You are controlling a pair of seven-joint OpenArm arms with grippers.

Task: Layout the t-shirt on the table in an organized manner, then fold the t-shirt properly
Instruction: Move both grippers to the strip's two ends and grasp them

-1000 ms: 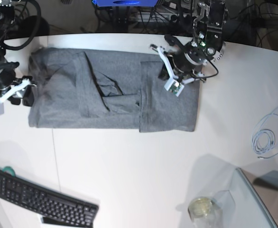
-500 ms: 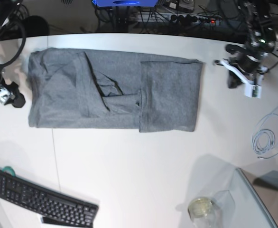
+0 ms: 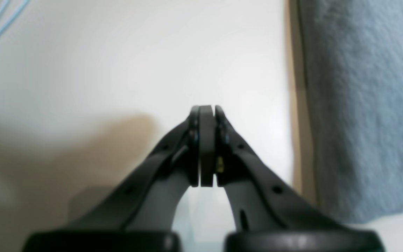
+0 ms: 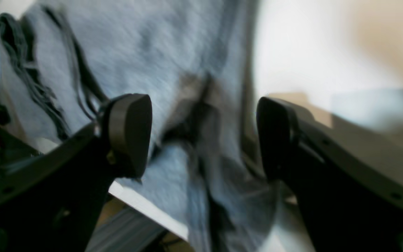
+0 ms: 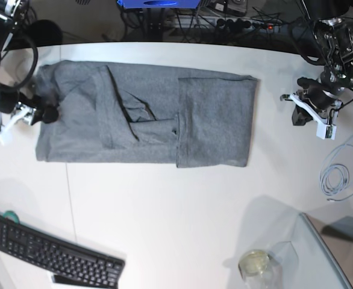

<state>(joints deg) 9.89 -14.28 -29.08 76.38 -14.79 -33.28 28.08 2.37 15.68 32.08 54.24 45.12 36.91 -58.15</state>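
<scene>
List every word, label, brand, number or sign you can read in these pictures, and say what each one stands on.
None can be read.
The keyboard: key legends too small to read.
The t-shirt: plain grey, no print or label visible.
The left gripper and the right gripper: no markings showing.
The table: bare white, no writing.

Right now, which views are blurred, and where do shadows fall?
Right wrist view: t-shirt smeared, soft throughout. Left wrist view: shut left end effector fairly sharp, its tan shadow on the table. Base view: sharp, soft shadows near the keyboard.
</scene>
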